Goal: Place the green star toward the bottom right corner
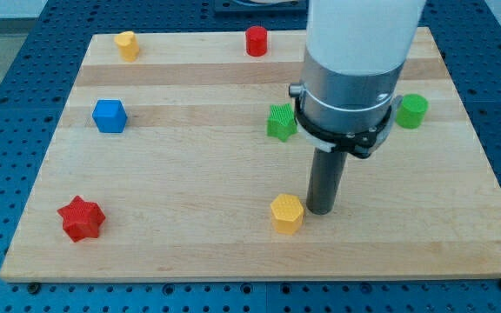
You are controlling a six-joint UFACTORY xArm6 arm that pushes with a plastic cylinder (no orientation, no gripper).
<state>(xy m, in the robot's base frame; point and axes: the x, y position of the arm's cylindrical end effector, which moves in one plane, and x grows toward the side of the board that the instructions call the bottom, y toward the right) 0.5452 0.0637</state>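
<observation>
While the green star (280,122) sits up around the middle of the worktop (190,243), just left of the arm's collar, it's nowhere near the bottom right corner, so basically the whole push is left to do. My tip (321,211) is down low, right beside the yellow block (287,213), well below the star. No gripper here, just a rod, so nothing's being held. Arm body hides part of the star and the board behind it.
</observation>
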